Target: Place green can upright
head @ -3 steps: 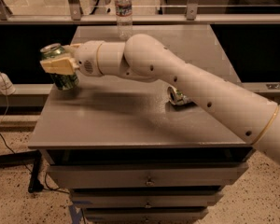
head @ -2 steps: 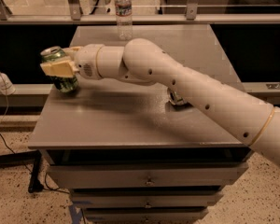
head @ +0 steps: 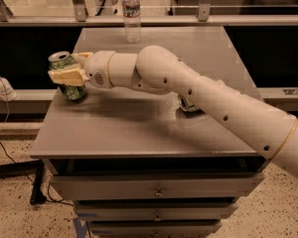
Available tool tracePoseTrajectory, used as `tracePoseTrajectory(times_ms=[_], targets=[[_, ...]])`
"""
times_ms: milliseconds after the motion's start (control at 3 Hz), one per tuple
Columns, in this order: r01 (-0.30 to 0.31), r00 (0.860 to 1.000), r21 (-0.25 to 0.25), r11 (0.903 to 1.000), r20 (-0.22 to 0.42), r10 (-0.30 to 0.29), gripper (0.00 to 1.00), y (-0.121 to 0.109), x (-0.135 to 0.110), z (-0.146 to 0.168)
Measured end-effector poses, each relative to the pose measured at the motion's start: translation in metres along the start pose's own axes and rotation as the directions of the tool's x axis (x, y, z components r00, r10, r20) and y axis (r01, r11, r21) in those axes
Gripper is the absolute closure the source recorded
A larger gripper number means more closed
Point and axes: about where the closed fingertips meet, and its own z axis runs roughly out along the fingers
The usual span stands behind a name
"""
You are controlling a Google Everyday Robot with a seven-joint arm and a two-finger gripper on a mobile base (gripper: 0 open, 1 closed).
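The green can [head: 72,90] stands upright near the left edge of the grey table [head: 139,128], its silver top [head: 61,58] showing. My gripper [head: 65,72] reaches in from the right, and its cream fingers [head: 67,77] wrap the can's upper half. The can's base looks to be on or just above the tabletop; I cannot tell which. My white arm crosses the table from the lower right.
A clear plastic water bottle [head: 131,14] stands at the table's back edge. A dented silvery can [head: 187,103] lies mostly hidden behind my arm at mid-right. A railing runs behind the table. Drawers sit below the front edge.
Little has moved. The gripper stays around the can at the left edge, and the can looks slightly more upright than before.
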Motion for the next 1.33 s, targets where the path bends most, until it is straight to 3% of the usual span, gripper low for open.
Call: tracePoseTrajectory(times_ms=[333,667,1333], targets=[[0.000,1.000,0.000,1.0000,0.000,0.000,0.15,0.000,-0.001,0.000],[0.008,1.000,0.001,1.0000,-0.005,-0.008,0.00,-0.002,0.005,-0.007],[0.043,0.999,0.024,0.9988,-0.022,-0.042,0.00,-0.017,0.007,-0.031]])
